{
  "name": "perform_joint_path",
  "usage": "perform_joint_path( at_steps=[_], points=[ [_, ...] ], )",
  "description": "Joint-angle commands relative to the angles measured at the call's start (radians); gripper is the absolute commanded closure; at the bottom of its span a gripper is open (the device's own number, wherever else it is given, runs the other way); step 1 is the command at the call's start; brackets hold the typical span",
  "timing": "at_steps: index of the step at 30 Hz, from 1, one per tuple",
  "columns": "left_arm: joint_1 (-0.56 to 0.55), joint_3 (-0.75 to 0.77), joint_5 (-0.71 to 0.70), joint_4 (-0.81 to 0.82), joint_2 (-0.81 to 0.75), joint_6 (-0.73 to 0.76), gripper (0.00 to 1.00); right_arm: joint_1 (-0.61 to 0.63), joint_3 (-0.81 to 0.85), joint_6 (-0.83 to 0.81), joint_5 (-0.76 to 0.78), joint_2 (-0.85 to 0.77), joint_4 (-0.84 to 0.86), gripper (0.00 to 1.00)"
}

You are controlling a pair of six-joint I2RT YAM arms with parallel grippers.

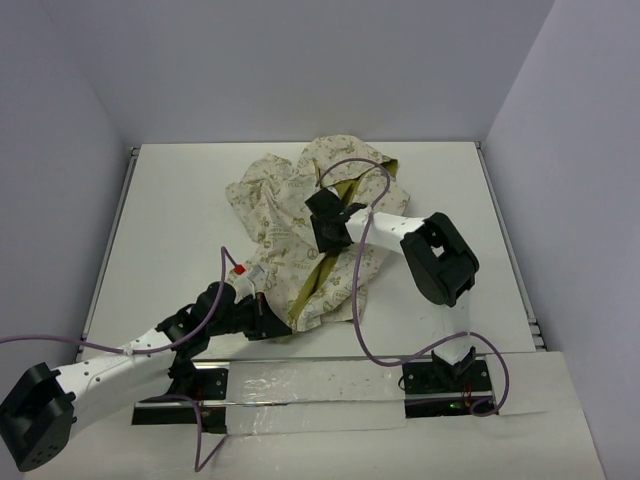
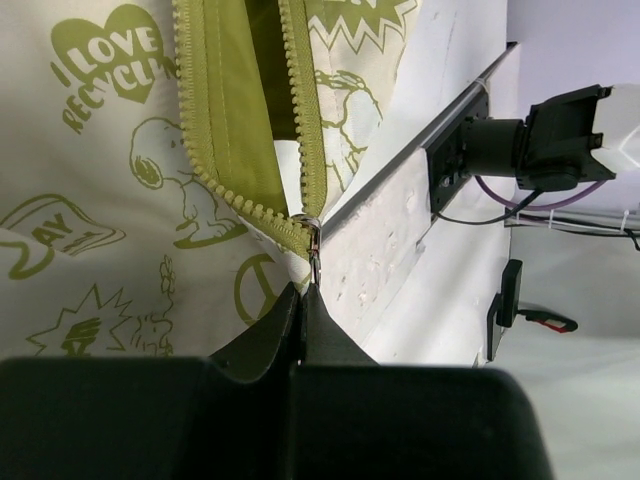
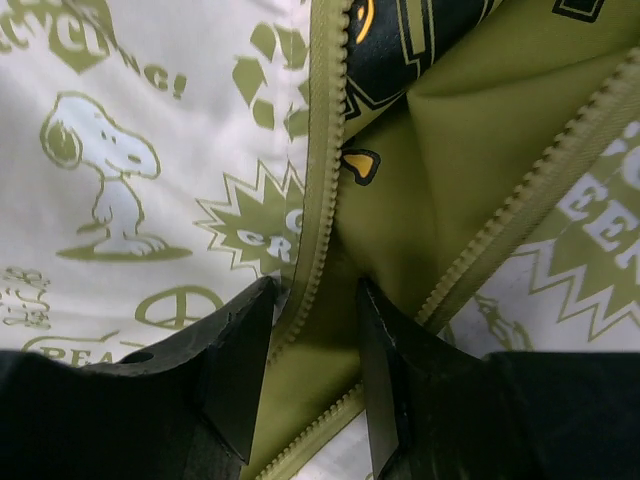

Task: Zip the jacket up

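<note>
Jacket [image 1: 300, 215] lies crumpled on the table [image 1: 180, 200], front open, olive lining [image 1: 345, 195] showing.

Top view: your left gripper [image 1: 272, 322] sits at the hem. Your right gripper [image 1: 328, 222] is further up the opening, likely to keep the cloth taut.

Left wrist: fingers are clamped on the zipper pull [image 2: 314, 262]. The slider [image 2: 308, 226] is at the bottom, with the teeth [image 2: 305, 90] unjoined above it.

Right wrist: jaws stand part-way apart over the zipper tape [image 3: 312, 200]. You cannot tell whether they pinch it.

Cream jacket [image 1: 300, 215] printed with olive-green cartoon dogs, starbursts, peace signs and lettering; plain olive-green lining [image 3: 450, 170] and zipper [image 2: 308, 130]; a black-and-yellow patch [image 3: 420, 35] inside; white counter [image 1: 180, 200]
</note>
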Motion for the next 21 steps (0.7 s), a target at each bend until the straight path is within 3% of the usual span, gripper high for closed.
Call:
perform_joint_path(
  at_steps=[1,15,21],
  points=[
    [-0.020,0.012,0.032,0.028,-0.031,0.013,1.00,-0.029,-0.023,-0.030,0.003,-0.064,0.063,0.55],
    [-0.060,0.006,0.007,0.031,-0.038,0.022,1.00,0.052,-0.100,-0.009,-0.144,-0.286,0.111,0.52],
    [-0.064,0.014,-0.017,0.007,-0.052,0.023,1.00,0.166,-0.296,-0.137,-0.172,-0.487,0.201,0.52]
  ],
)
